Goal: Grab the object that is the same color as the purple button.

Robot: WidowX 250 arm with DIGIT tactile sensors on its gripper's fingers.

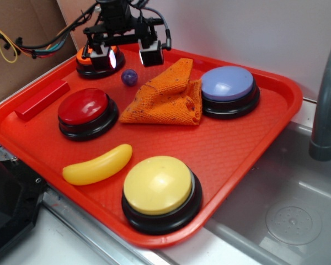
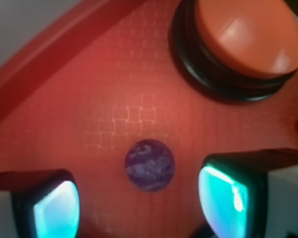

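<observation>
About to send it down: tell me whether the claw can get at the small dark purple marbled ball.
Probably yes. The open claw hangs above the small dark purple marbled ball, which lies bare on the red plastic tray, apart from the orange domed button.

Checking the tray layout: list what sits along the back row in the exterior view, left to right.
Red block → orange button, beside the gripper → purple ball → orange cloth → purple button.

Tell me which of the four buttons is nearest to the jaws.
The orange button, at the tray's far corner, just beside the gripper; the red, yellow and purple ones sit farther away.
</observation>
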